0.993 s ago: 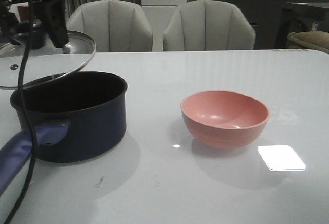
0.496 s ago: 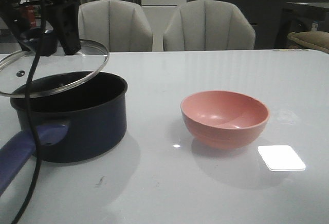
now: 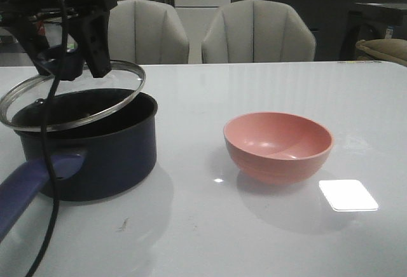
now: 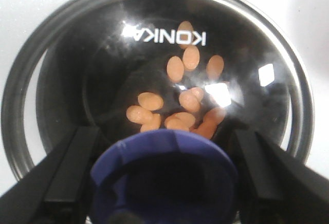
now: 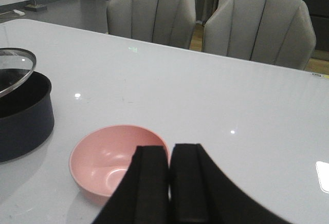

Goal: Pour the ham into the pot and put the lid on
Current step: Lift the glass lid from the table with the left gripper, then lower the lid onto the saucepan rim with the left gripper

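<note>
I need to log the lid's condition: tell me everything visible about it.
The lid is round clear glass with a metal rim, a small vent hole and KONKA lettering. The left gripper holds its dark blue knob. It hangs tilted over the pot, not seated; the ham shows through the glass.

The pot [image 3: 95, 156] is dark navy blue outside and black inside, and its handle [image 3: 28, 185] is a lighter purple-blue. The lid [image 4: 154, 54] is clear glass with a silver metal rim, white letters, and a dark blue knob [image 4: 164, 178]. The ham [image 4: 180, 100] is orange. The bowl [image 3: 278, 147] is plain pink. The counter [image 3: 254, 226] is glossy white-grey. Both grippers, left gripper [image 4: 164, 183] and right gripper [image 5: 169, 183], are black. The chairs [image 3: 257, 32] are light grey.
</note>
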You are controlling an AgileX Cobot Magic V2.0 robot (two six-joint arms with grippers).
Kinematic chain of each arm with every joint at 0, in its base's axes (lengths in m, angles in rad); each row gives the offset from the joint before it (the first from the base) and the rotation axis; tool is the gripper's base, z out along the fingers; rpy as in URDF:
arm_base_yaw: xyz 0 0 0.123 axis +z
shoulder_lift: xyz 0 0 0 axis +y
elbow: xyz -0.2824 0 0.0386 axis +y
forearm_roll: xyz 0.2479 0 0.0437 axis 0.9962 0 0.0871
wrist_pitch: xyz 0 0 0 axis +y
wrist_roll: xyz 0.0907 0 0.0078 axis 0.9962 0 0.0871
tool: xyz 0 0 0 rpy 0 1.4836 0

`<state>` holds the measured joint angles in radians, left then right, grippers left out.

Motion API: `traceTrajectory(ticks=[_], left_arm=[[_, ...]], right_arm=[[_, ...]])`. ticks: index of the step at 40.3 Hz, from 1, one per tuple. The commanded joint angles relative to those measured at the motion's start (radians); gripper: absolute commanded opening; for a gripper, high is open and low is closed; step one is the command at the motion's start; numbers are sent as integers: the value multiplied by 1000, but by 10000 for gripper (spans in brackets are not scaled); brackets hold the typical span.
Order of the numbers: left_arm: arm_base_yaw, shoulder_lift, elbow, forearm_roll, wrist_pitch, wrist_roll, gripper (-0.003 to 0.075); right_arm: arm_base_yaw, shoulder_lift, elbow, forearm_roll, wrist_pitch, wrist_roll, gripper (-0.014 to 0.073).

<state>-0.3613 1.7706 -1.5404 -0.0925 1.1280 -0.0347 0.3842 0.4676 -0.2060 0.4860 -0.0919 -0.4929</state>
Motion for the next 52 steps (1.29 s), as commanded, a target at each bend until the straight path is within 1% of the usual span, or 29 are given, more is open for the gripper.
traceTrajectory(ticks=[1, 5, 12, 39, 47, 52], left_arm=[[-9, -53, -37, -13, -55, 0, 265], [-9, -53, -37, -13, -68, 0, 284], [-9, -53, -37, -8, -71, 0, 344], [-9, -5, -43, -8, -73, 0, 346], [-9, 22, -49, -35, -65, 0, 347], [-10, 24, -49, -38, -65, 0, 405]], right_arm=[[1, 3, -27, 3, -68, -6, 160], [1, 3, -27, 3, -68, -6, 160], [1, 3, -27, 3, -68, -6, 160], [1, 3, -27, 3, -68, -6, 160], [1, 3, -27, 3, -68, -6, 160], [1, 3, -27, 3, -68, -6, 160]])
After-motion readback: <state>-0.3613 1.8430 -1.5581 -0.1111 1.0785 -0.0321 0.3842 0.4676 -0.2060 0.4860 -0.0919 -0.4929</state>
